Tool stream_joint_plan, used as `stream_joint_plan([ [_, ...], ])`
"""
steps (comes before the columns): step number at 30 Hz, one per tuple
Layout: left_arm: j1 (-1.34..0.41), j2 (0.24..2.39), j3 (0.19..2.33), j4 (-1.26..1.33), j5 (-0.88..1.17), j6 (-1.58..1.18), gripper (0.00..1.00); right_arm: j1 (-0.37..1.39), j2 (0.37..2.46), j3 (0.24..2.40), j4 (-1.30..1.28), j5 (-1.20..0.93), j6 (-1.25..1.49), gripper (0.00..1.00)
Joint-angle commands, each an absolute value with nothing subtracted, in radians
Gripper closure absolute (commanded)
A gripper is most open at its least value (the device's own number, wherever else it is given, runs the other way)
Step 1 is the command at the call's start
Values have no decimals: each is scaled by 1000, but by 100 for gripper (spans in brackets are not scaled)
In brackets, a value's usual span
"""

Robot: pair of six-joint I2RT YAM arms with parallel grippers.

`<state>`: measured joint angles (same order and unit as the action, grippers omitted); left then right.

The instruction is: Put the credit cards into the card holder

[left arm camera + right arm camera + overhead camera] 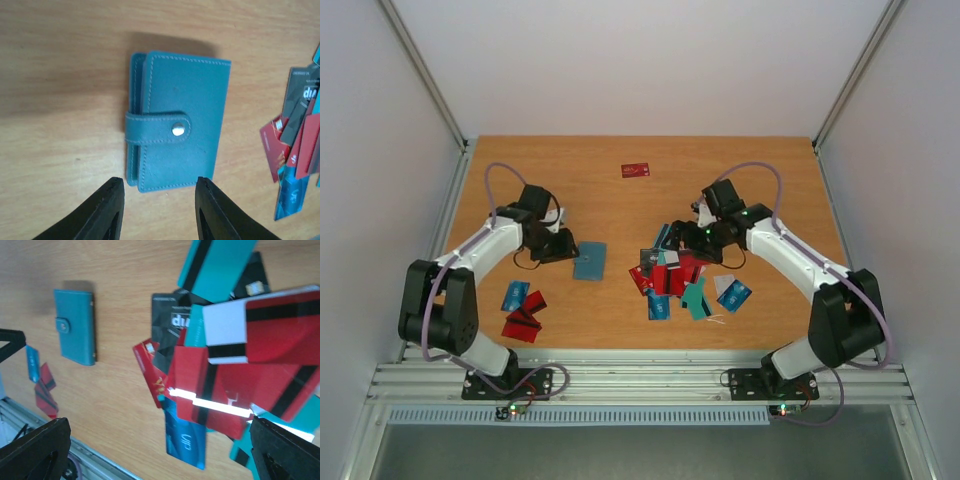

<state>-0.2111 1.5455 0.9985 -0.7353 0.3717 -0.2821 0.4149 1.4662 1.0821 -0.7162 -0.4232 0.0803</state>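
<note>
The card holder (590, 260) is a teal-blue wallet lying closed on the table, its strap snapped shut. It fills the left wrist view (175, 120) and shows small in the right wrist view (75, 327). My left gripper (560, 245) is open and empty just left of it, with the tips (159, 192) at the holder's near edge, apart from it. A heap of credit cards (675, 280) in red, teal, blue and white lies right of centre. My right gripper (703, 232) is wide open and empty above the heap (235, 355), its tips (159, 422) apart from the cards.
A small cluster of red and blue cards (523, 310) lies near the front left. One red card (636, 170) lies alone at the far middle. A metal rail (640, 380) runs along the table's near edge.
</note>
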Motion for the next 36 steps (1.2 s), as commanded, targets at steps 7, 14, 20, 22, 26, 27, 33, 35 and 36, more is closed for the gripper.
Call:
stream_joint_plan([
  [7, -210, 1668, 1040, -627, 372, -268, 58, 469, 1724, 1299, -662, -575, 57, 3],
  [14, -206, 1734, 1051, -621, 376, -246, 56, 537, 1870, 1398, -625, -624, 83, 10],
  [20, -199, 1773, 1050, -616, 393, -244, 63, 588, 1987, 1477, -637, -642, 77, 17],
  [22, -199, 1788, 1053, -617, 395, -244, 66, 598, 2017, 1503, -635, -648, 81, 19],
  [26, -196, 1808, 1053, -609, 411, -243, 72, 604, 2077, 1561, -639, -658, 90, 24],
  [27, -196, 1814, 1056, -610, 416, -241, 74, 604, 2099, 1577, -640, -659, 94, 25],
  [33, -196, 1835, 1058, -609, 442, -242, 80, 608, 2204, 1658, -654, -676, 112, 27],
  [35, -196, 1839, 1058, -612, 447, -238, 81, 611, 2231, 1677, -662, -680, 113, 28],
  [36, -196, 1840, 1060, -615, 448, -236, 81, 613, 2244, 1687, -665, -683, 113, 29],
])
